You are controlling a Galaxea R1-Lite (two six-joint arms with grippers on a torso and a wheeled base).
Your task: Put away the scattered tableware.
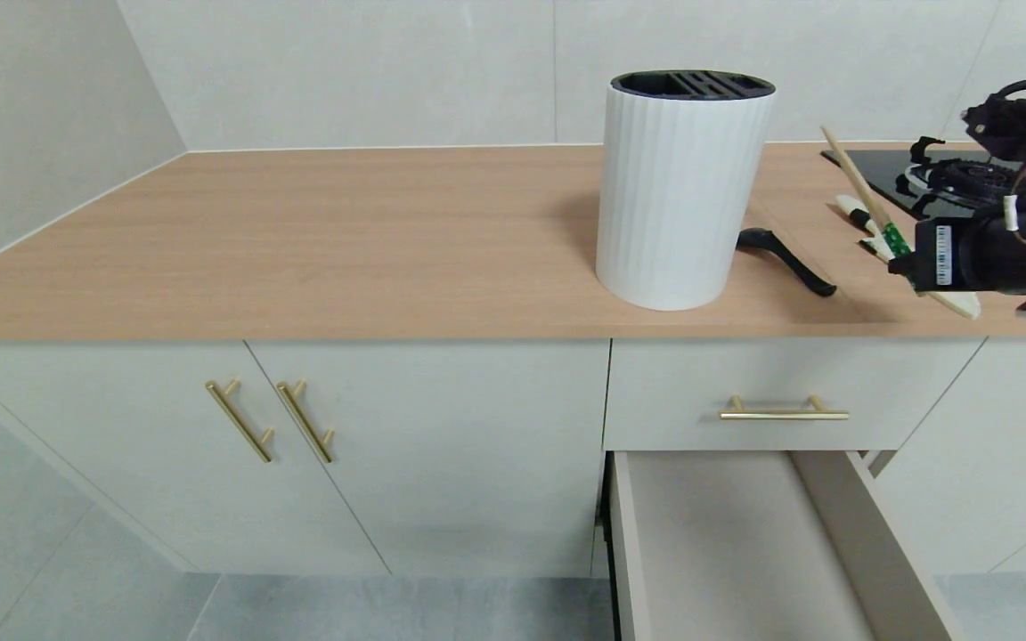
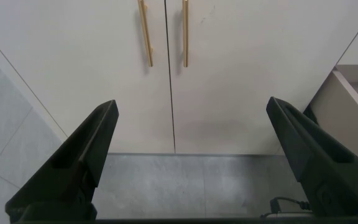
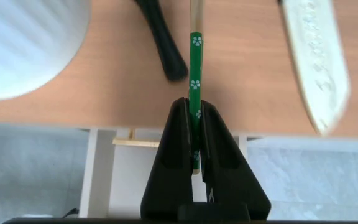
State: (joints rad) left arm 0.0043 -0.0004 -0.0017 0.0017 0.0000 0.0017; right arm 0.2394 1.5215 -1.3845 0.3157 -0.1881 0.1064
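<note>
Pale tiled walls are backing a wooden tabletop [image 1: 344,240] that is running across a row of white cabinets. A white ribbed holder [image 1: 678,205] with a black slotted top is standing upright on the tabletop, near its front edge. Just beside the holder's base, on the robot's right, a black utensil [image 1: 789,263] is lying flat with its handle pointing toward the front edge. Farther right, a black cooktop [image 1: 949,178] is sitting at the back of the surface.

The right gripper [image 1: 905,263] is hovering over the right end of the tabletop with its fingers pressed together on a chopstick [image 1: 856,182]. The chopstick is slanting upward and away from the fingers, its free end pointing toward the back wall to the right of the holder. In the right wrist view the gripper [image 3: 194,109] is pinching the green, white-patterned part of the chopstick [image 3: 195,56], and a white blade [image 3: 316,62] is lying on the wood near it, on the side away from the holder.

Below the tabletop, an open drawer [image 1: 718,534] is sticking out beneath a closed one with a gold handle.

The left gripper [image 2: 191,162] is hanging low in front of the cabinet doors [image 2: 229,93], its fingers [image 2: 73,168] spread wide apart and holding nothing, with grey floor [image 2: 185,180] beneath.
</note>
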